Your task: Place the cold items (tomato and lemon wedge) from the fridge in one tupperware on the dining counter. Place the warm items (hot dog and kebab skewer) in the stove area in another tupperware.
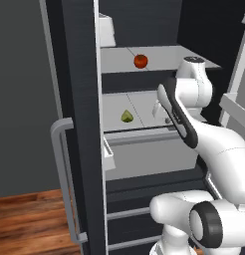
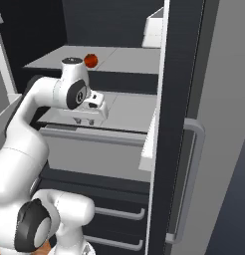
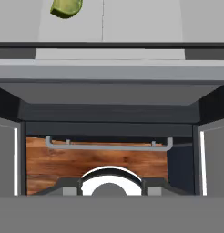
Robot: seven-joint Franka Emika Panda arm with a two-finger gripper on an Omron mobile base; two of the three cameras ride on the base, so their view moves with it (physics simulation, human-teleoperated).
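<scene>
The charcoal fridge [image 1: 79, 99] stands open. On its upper light grey shelf rests the red tomato [image 1: 140, 61], which the right base view also catches [image 2: 90, 60]. One shelf lower lies the yellow-green lemon wedge [image 1: 127, 116], seen at the top left of the hand view too [image 3: 66, 7]. My gripper [image 2: 83, 121] points down just in front of that middle shelf, to the right of the wedge and apart from it. Its fingers stand a little apart with nothing between them. The hot dog, kebab skewer, tupperware, dining counter and stove area are out of view.
The open door [image 2: 179, 74] with its white bin [image 2: 154, 27] and grey bar handle [image 2: 194, 164] flanks the shelves. A grey drawer front [image 1: 149, 159] sits under the middle shelf. Lower down are freezer drawers with bar handles [image 3: 107, 146], over wood floor [image 1: 25, 219].
</scene>
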